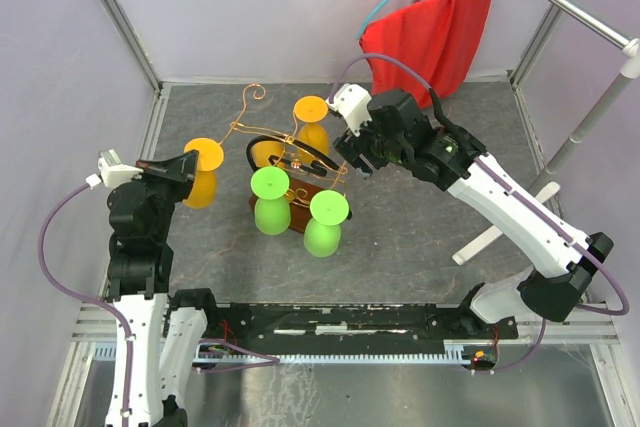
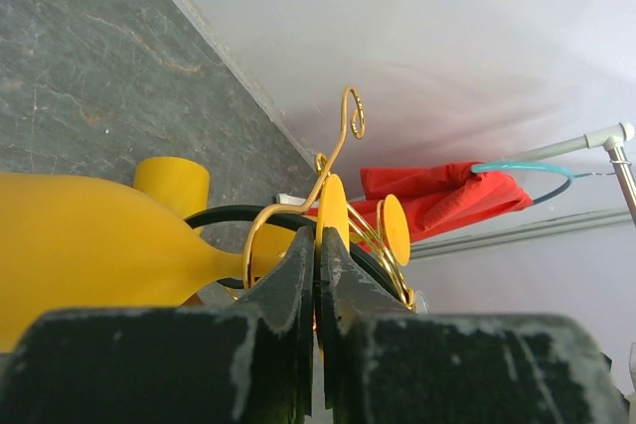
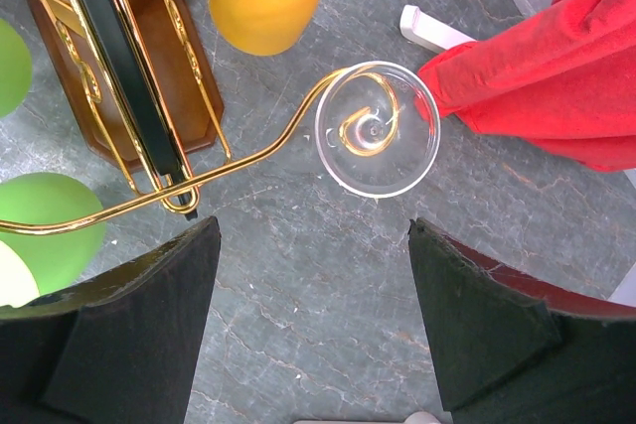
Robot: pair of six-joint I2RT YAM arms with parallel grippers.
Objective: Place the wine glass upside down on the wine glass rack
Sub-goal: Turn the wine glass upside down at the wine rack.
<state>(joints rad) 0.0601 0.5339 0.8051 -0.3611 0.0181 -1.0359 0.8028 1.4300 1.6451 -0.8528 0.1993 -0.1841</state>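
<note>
An orange wine glass hangs foot up at the left of the wine glass rack. My left gripper is shut on the thin edge of its foot, and its bowl fills the left of the left wrist view. A copper wire arm passes close by its stem; I cannot tell whether they touch. My right gripper stands open and empty above the rack's right side. Just beyond its fingertips a clear wine glass sits at the curled end of a wire arm.
Two green glasses and two more orange ones hang around the rack's dark wooden base. A red cloth hangs at the back right on a white pole stand. Enclosure walls stand left and behind.
</note>
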